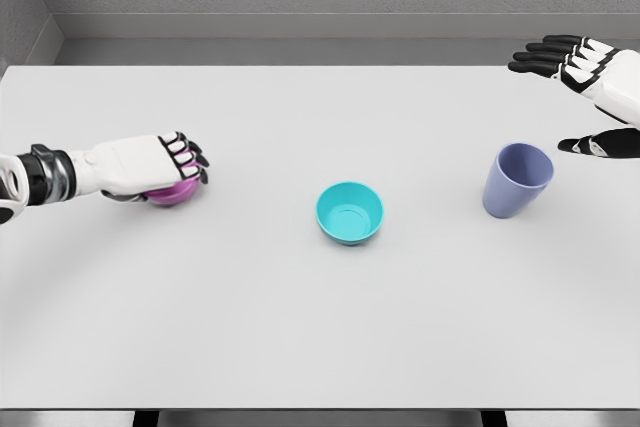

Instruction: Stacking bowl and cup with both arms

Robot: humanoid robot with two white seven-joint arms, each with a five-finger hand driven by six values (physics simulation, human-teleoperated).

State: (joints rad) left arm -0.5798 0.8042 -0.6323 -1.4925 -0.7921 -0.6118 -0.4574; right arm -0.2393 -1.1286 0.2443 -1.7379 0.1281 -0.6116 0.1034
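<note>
A teal bowl (350,213) sits upright near the middle of the white table (300,327). To its right stands a lavender cup (517,179), upright and slightly tilted in view. At the left, a magenta bowl (172,192) lies mostly hidden under my left hand (178,165), whose fingers curl over its rim and grasp it. My right hand (585,97) hovers at the far right edge, above and right of the cup, fingers spread and thumb pointing toward the cup, touching nothing.
A grey wall runs behind the table's far edge (300,65). Dark table legs (146,417) show under the near edge.
</note>
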